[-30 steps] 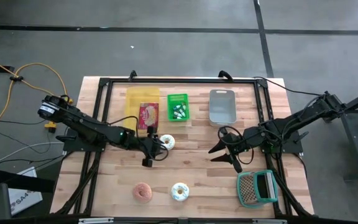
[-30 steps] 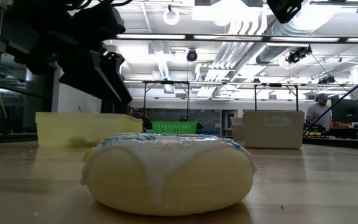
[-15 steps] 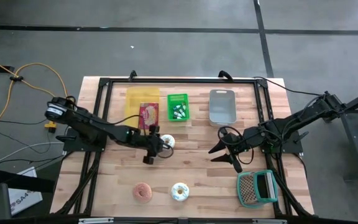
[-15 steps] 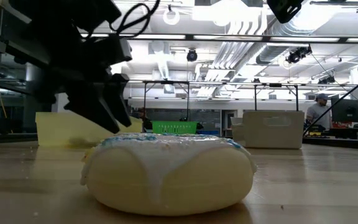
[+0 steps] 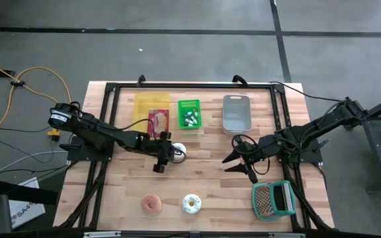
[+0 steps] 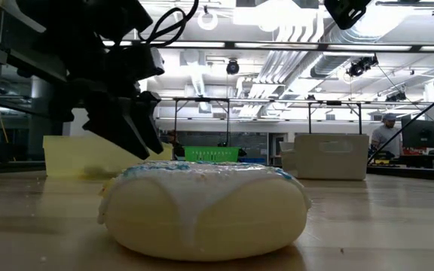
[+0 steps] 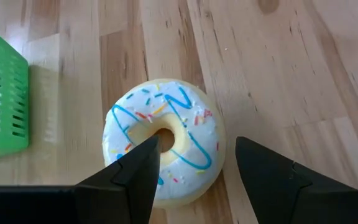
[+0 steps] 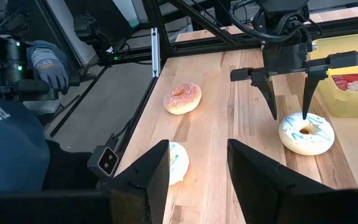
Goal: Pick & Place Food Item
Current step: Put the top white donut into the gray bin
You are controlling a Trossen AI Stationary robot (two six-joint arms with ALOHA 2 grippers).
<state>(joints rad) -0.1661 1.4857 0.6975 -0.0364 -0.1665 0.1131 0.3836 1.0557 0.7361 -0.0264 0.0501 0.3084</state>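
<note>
The left gripper (image 5: 169,154) is held part-open directly above a white-iced doughnut (image 5: 178,151) with blue stripes and sprinkles, which lies flat on the table (image 5: 210,182). In the left wrist view one dark finger (image 7: 143,167) is seen over the doughnut's (image 7: 163,138) hole and the other just off its outer edge; whether the fingers touch the icing cannot be told. A green basket (image 5: 189,113) and a yellow bin (image 5: 151,109) are placed just beyond the gripper. A second white doughnut (image 5: 191,203) and a pink-sugared doughnut (image 5: 152,203) lie well apart on the near side. The right gripper (image 5: 239,163) is held part-open over bare table, grasping nothing, beside a teal grater (image 5: 273,199).
</note>
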